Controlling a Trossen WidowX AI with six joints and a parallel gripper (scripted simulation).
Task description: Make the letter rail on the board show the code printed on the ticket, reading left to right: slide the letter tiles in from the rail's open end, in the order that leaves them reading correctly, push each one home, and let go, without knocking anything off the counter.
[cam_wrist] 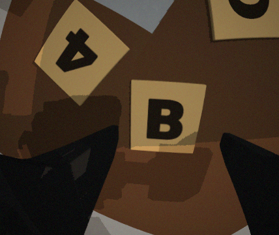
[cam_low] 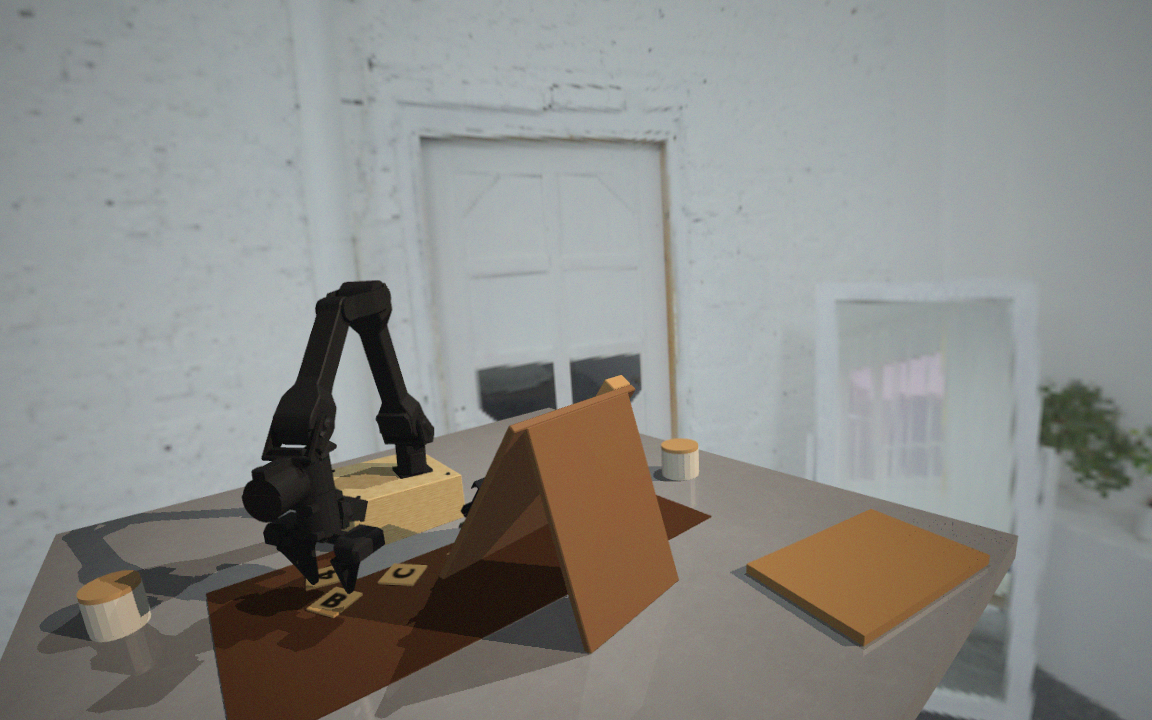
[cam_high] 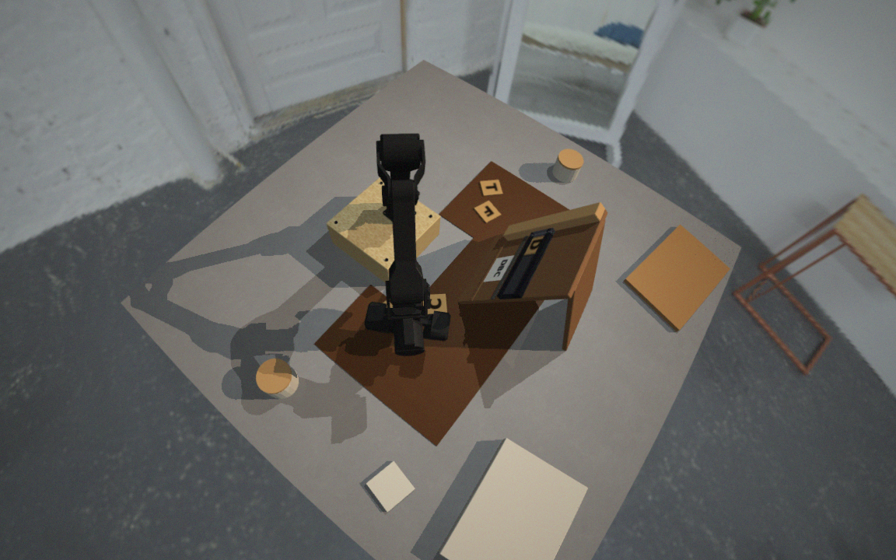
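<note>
My gripper [cam_high: 406, 333] [cam_low: 329, 573] [cam_wrist: 171, 136] is open and empty, pointing down just above the B tile [cam_low: 334, 600] [cam_wrist: 167, 116] on the brown mat [cam_high: 430, 397] [cam_low: 294, 653]. The fingers stand either side of the tile without touching it. A tile marked 4 [cam_wrist: 81, 51] lies turned to its left, and the C tile [cam_high: 439, 302] [cam_low: 401, 574] [cam_wrist: 248, 0] lies beyond. The sloped board [cam_high: 569, 257] [cam_low: 580, 501] carries the dark rail [cam_high: 519, 273], with a D tile [cam_high: 536, 243] at its upper end, and the white ticket [cam_high: 502, 268] reading DBC.
T [cam_high: 491, 187] and F [cam_high: 487, 211] tiles lie on the mat behind the board. Two short cylinders [cam_high: 567, 165] [cam_high: 276, 377] stand on the counter. An orange slab [cam_high: 677, 274], a cream slab [cam_high: 515, 508] and a small cream square [cam_high: 390, 485] lie near the edges.
</note>
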